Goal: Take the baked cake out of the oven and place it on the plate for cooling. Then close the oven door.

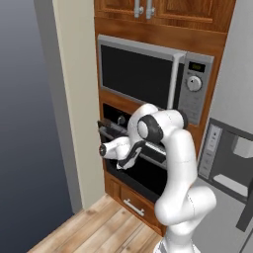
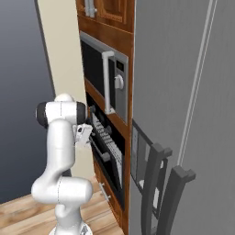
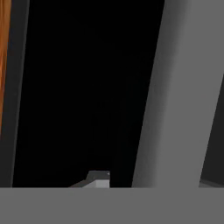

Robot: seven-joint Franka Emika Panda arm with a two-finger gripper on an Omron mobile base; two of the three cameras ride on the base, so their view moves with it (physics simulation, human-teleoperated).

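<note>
Gripping the oven door's [image 1: 141, 170] silver bar handle [image 3: 173, 96], the fingers [image 1: 132, 157] are clamped tight around it. Pulling off the hinge arc could slip the grip. The cake isn't visible; presumably it sits inside the oven [image 2: 106, 147].

You're looking straight at the oven door [image 3: 78, 87], its black glass close up. A grey bar handle [image 3: 175, 96] runs slantwise across it, and a strip of wood cabinetry [image 3: 4, 52] edges one side.
</note>
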